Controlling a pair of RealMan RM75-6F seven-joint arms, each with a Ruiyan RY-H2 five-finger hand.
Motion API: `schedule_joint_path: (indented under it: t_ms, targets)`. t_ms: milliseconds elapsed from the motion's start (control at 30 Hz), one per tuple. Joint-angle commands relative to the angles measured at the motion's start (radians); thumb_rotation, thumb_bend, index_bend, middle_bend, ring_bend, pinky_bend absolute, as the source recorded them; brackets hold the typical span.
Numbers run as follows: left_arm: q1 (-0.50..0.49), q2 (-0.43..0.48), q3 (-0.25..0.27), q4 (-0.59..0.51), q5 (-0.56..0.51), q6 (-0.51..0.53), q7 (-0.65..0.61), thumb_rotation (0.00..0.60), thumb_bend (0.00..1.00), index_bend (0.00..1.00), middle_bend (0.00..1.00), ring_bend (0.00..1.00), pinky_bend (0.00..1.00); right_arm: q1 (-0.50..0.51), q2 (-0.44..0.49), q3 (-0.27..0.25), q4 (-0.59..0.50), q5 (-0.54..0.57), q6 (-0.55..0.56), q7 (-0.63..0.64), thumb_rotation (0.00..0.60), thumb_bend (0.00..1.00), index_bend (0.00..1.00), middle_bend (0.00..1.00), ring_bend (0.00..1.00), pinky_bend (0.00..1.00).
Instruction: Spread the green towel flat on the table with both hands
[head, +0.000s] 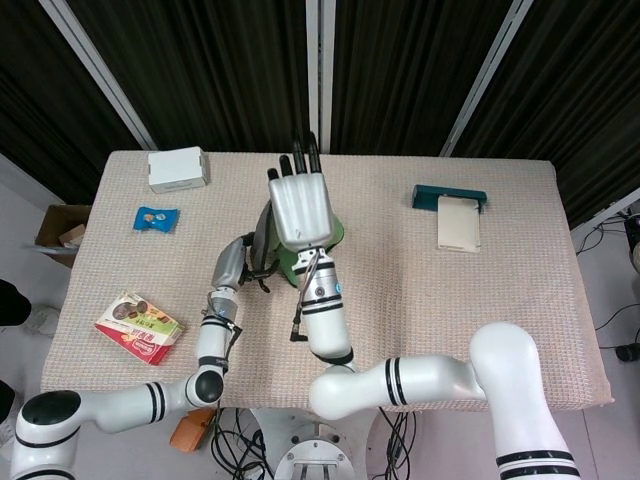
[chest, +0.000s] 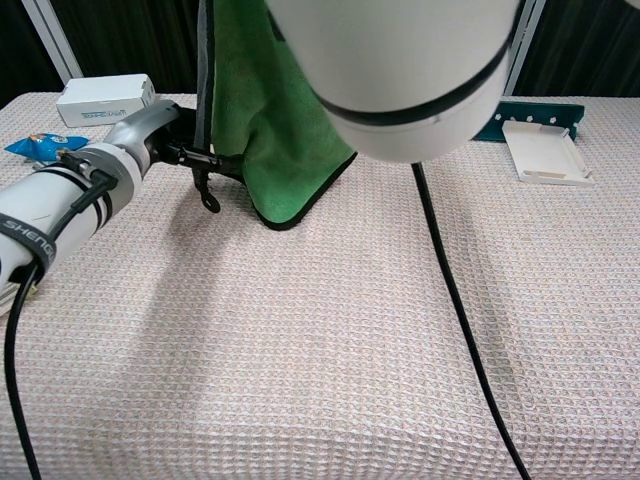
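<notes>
Below the raised right hand (head: 299, 207) hangs the pinched green towel (chest: 272, 130), left hand (chest: 155, 133) pinching its edge

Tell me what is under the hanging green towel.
Bare woven tablecloth shows below the green towel, whose lower corner reaches it. The right robot hand hides the towel's top, so its grip cannot be seen.

Head view overhead, chest view low, same table (head: 520, 290).

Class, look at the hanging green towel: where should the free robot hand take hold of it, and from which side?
Probably the black-trimmed left edge of the green towel, approached from the left, where the left robot hand already reaches. The cloth hangs nearly vertical, leaving that edge exposed.
</notes>
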Motion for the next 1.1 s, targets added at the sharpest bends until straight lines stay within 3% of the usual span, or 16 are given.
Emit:
schedule_joint_path:
  t_ms: [33,167,400,567,700,800,933,1100]
  targets:
    - [0.042,0.024,0.026,-0.004,0.08,0.012,-0.057,0.6,0.47,0.64,0.5,0.34,0.24,-0.056,0.046,-0.026,-0.072,-0.021,-0.007,0.044,0.6,0.58,0.85,0.32,0.03,0.0]
    - [0.084,0.1,0.058,-0.063,0.162,0.019,-0.09,0.6,0.51,0.73,0.55,0.38,0.27,-0.128,0.116,-0.069,-0.158,-0.063,-0.007,0.09,0.6,0.58,0.85,0.32,0.03,0.0]
    - [0.126,0.301,0.074,-0.231,0.258,0.015,-0.068,0.6,0.53,0.73,0.55,0.38,0.27,-0.247,0.25,-0.121,-0.277,-0.124,-0.062,0.214,0.6,0.58,0.84,0.32,0.03,0.0]
    - [0.098,0.397,0.006,-0.273,0.23,0.008,-0.004,0.6,0.52,0.73,0.55,0.38,0.27,-0.276,0.298,-0.101,-0.229,-0.174,-0.11,0.328,0.6,0.58,0.84,0.32,0.04,0.0]
    - [0.066,0.405,-0.077,-0.239,0.196,0.053,0.015,0.6,0.52,0.73,0.55,0.38,0.26,-0.288,0.312,-0.068,-0.155,-0.217,-0.158,0.466,0.6,0.58,0.84,0.33,0.05,0.0]
    - [0.05,0.391,-0.091,-0.195,0.201,0.088,0.036,0.6,0.52,0.73,0.55,0.38,0.26,-0.308,0.316,-0.071,-0.101,-0.27,-0.185,0.579,0.6,0.58,0.84,0.34,0.05,0.0]
    - [0.064,0.346,-0.051,-0.156,0.257,0.14,0.008,0.6,0.52,0.69,0.55,0.38,0.25,-0.355,0.332,-0.124,-0.042,-0.347,-0.244,0.729,0.6,0.57,0.83,0.34,0.05,0.0]
    - [0.111,0.265,0.1,-0.07,0.406,0.207,-0.016,0.6,0.52,0.69,0.54,0.37,0.25,-0.421,0.348,-0.253,0.022,-0.49,-0.313,0.895,0.6,0.54,0.83,0.35,0.05,0.0]
